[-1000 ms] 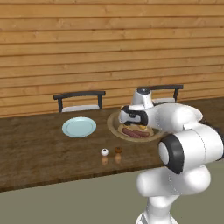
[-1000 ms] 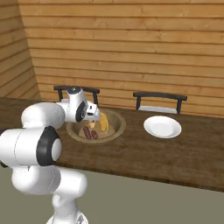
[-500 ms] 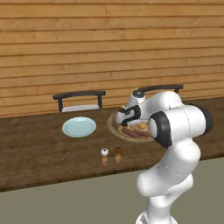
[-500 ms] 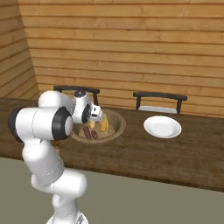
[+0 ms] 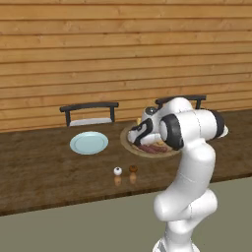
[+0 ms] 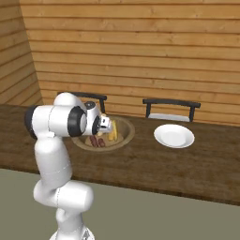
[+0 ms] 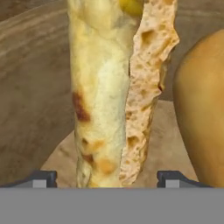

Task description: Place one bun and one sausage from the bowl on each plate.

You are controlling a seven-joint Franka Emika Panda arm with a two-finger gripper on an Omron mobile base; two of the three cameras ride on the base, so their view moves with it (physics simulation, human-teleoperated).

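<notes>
1. The gripper [image 7: 106, 179] hangs low inside the bowl [image 5: 129, 142], its two fingertips [image 7: 43, 178] set wide apart on either side of a long pale bun [image 7: 103, 87] that runs up between them; whether the tips touch the bun yet cannot be told, so the grip looks about to be made, not made.
2. The split bun lies lengthwise along the gripper's line, likely so the tips can pinch it across its narrow width; a second, rounder golden bun [image 7: 201, 109] sits just beside it.
3. Dark sausages [image 5: 150, 147] lie in the bowl on the side nearer the robot.
4. Two plates flank the bowl, both bare: a blue plate [image 5: 89, 142] and a white plate [image 6: 174, 136]; nothing has been served, so the task looks barely begun.
5. Two small shakers [image 5: 125, 171] stand in front of the bowl, nearer the table edge.
6. The arm's bulk hides much of the bowl from both base cameras; how many buns and sausages it holds is unclear.
</notes>
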